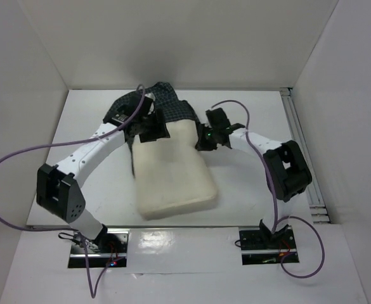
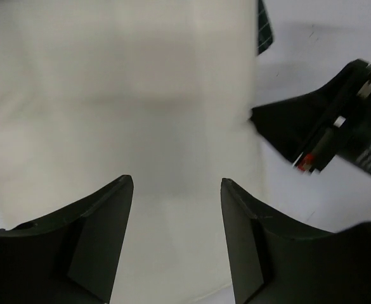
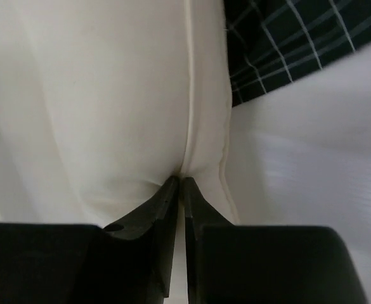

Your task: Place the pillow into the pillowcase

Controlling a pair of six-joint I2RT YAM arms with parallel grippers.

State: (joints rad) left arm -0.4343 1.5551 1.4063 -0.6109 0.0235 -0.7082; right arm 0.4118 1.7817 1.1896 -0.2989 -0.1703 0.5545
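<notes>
Though barely begun, pinched at the far seam

Finds the pillow (image 1: 172, 171) in the middle of the table (image 1: 236, 183), long axis running from near edge toward far edge, far end touching the pillowcase (image 1: 166, 104) bunched by the far edge. Clamps the right gripper (image 3: 180, 180) on the far right seam; holds the left gripper (image 2: 177, 183) spread and empty over the far left corner. Probably needs the pillowcase, just beyond both, drawn nearward along that axis.
</notes>
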